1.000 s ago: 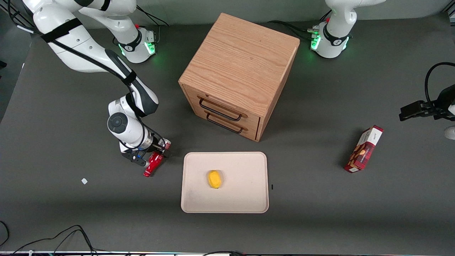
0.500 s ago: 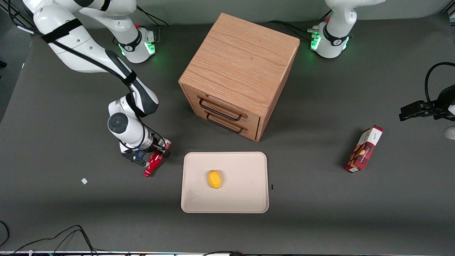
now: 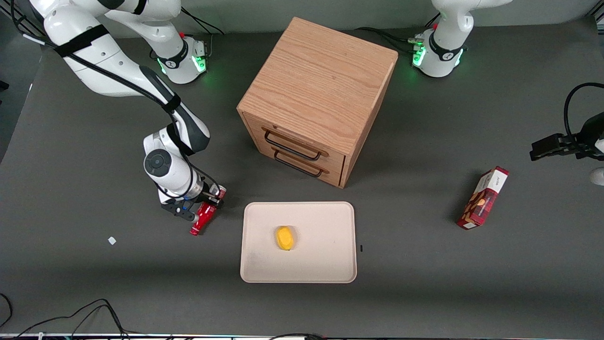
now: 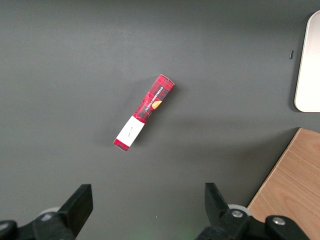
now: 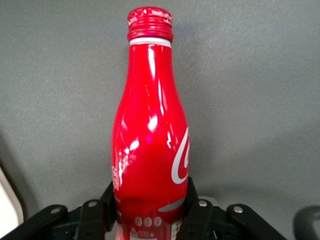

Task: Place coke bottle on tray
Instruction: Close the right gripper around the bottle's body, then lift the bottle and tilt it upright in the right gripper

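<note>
The coke bottle (image 3: 202,219) is a slim red bottle with a red cap, lying with its cap toward the front camera, on the dark table beside the tray toward the working arm's end. My right gripper (image 3: 206,209) is shut on its lower body. In the right wrist view the black fingers (image 5: 192,199) press both sides of the coke bottle (image 5: 150,130) near its base, and the gripper (image 5: 150,205) hides that end. The beige tray (image 3: 321,257) lies flat nearer the front camera than the cabinet.
A yellow object (image 3: 285,237) lies on the tray. The wooden drawer cabinet (image 3: 316,94) stands mid-table. A red-and-brown snack box (image 3: 483,197) lies toward the parked arm's end, also in the left wrist view as the snack box (image 4: 144,112). A white scrap (image 3: 112,240) lies near the bottle.
The gripper and the bottle have shifted only a hair away from the front camera. Nothing else has moved.
</note>
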Robot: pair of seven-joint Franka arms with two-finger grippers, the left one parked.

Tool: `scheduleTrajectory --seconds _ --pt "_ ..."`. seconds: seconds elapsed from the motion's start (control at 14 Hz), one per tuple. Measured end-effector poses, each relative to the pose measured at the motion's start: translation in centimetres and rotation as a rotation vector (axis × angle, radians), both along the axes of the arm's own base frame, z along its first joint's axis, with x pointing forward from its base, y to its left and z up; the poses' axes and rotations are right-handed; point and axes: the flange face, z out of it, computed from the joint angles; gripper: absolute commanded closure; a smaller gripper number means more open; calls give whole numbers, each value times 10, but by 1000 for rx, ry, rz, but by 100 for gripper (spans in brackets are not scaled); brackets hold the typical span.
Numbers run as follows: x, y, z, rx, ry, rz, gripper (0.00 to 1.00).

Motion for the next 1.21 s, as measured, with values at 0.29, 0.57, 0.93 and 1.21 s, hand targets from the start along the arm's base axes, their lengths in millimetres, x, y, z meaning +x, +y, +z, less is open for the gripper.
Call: scheduleTrajectory --seconds 0.29,0.57,0.93,1.21 --pt "21 -10 76 -94 30 15 100" --pt "36 -6 218 -190 66 60 100" --pt "46 -19 372 -116 85 129 100" --pt "46 -34 408 -95 114 181 100"
